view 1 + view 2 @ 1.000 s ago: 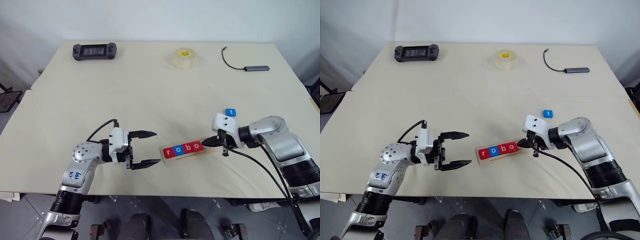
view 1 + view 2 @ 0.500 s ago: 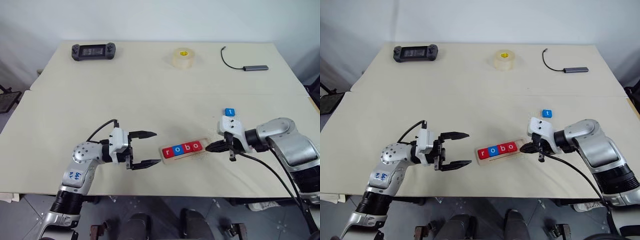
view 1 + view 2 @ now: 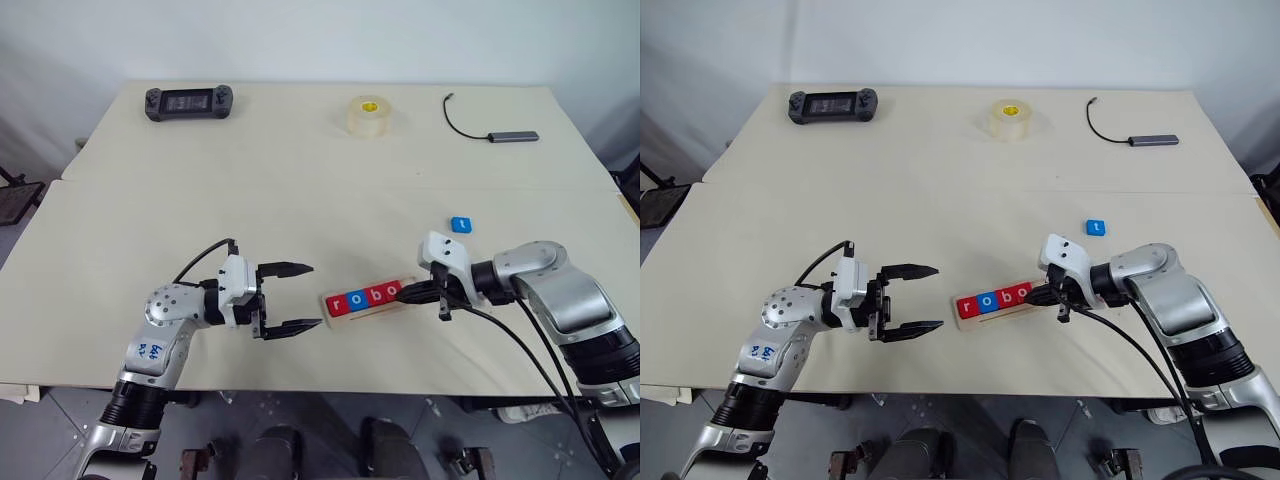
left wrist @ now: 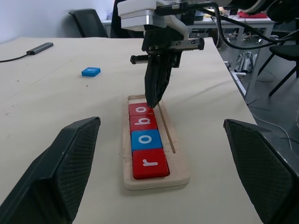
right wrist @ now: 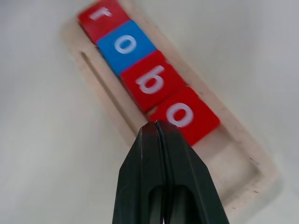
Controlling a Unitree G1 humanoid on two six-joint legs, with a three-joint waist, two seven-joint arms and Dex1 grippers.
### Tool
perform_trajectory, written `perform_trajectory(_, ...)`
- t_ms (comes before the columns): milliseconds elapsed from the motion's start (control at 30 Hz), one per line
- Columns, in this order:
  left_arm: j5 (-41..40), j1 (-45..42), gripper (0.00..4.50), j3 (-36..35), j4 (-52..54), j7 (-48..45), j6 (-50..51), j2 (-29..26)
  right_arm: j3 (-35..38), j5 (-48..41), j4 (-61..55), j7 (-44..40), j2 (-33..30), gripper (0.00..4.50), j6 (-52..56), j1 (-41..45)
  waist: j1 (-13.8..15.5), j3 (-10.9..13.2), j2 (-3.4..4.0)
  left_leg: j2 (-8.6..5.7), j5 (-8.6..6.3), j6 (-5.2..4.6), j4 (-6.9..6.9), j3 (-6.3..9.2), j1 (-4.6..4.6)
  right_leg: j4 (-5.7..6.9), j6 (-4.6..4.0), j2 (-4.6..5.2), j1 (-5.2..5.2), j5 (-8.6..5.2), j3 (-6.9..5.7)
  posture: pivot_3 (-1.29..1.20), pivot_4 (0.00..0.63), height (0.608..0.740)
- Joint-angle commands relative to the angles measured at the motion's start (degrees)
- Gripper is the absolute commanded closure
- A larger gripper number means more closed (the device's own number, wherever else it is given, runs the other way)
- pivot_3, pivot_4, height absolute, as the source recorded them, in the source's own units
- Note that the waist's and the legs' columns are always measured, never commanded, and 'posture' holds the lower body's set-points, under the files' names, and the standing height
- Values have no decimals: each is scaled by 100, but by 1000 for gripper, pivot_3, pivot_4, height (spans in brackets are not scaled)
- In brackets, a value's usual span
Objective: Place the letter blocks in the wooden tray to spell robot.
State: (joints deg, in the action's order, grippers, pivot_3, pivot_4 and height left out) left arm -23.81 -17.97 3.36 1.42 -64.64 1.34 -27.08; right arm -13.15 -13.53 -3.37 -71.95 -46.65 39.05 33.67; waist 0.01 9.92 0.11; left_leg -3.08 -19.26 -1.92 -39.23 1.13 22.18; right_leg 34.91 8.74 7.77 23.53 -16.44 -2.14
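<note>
Though table-flat, wooden tray (image 3: 368,299) runs left-right.

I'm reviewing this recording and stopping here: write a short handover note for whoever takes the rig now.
Left gripper: open, empty, level, left of the wooden tray.
Right gripper: shut, holding nothing, tips at the last tile in the row.
Tray: holds four letter blocks in order, red r, blue o, red b, red o; the slot at the right end is empty.
Blue t: loose on the table, beyond the right arm.
Done: "robo".
Left: pick up the t and set it in the last slot.
</note>
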Motion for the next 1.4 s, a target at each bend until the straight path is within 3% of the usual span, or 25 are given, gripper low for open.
perform_trajectory(33, -56, -6, 0, -10, 179, -24, -22, -16, 187, 158, 438, 189, 35, 4480, -475, 421, -5, 0, 0, 0, 0, 0, -1, 0, 0, 0, 0, 0, 0, 0, 0, 0, 150, 740)
perform_trajectory(167, -59, -18, 0, -8, 171, -13, -19, 1, 155, 368, 1224, 467, 289, 4480, -982, 770, -15, 0, 0, 3, 1, 2, 0, -1, -1, 2, -1, -5, 2, 0, 0, 0, 150, 740)
perform_trajectory(467, -46, -3, 0, -3, 179, -2, -18, 2, -265, 895, 2754, 179, 743, 4480, -2000, 1259, -14, 0, 0, 0, 1, 1, 1, -2, 0, 3, -1, -3, 3, -1, -1, 0, 150, 740)
perform_trajectory(667, -48, 67, 0, -40, 229, 46, -5, -28, -330, 885, 2525, -334, 696, 4480, -1956, 1156, -24, 0, 0, 2, 1, 1, 1, -2, 0, 3, -1, -6, 3, -1, -2, 0, 150, 740)
perform_trajectory(1200, -56, 4, 0, -17, 199, 33, 17, -24, -45, 668, 1744, -535, 469, 4480, -1612, 730, -4, 0, 0, 1, 1, 1, 0, -1, 0, 4, -1, -3, 3, 0, -2, 0, 150, 740)
perform_trajectory(1400, -55, -39, 0, 5, 155, -9, 22, -16, 782, 436, 1471, 176, 404, 4480, -1997, 420, -9, 0, 0, 1, 1, 2, 0, -2, -1, 5, -1, -3, 3, -1, -2, 0, 150, 740)
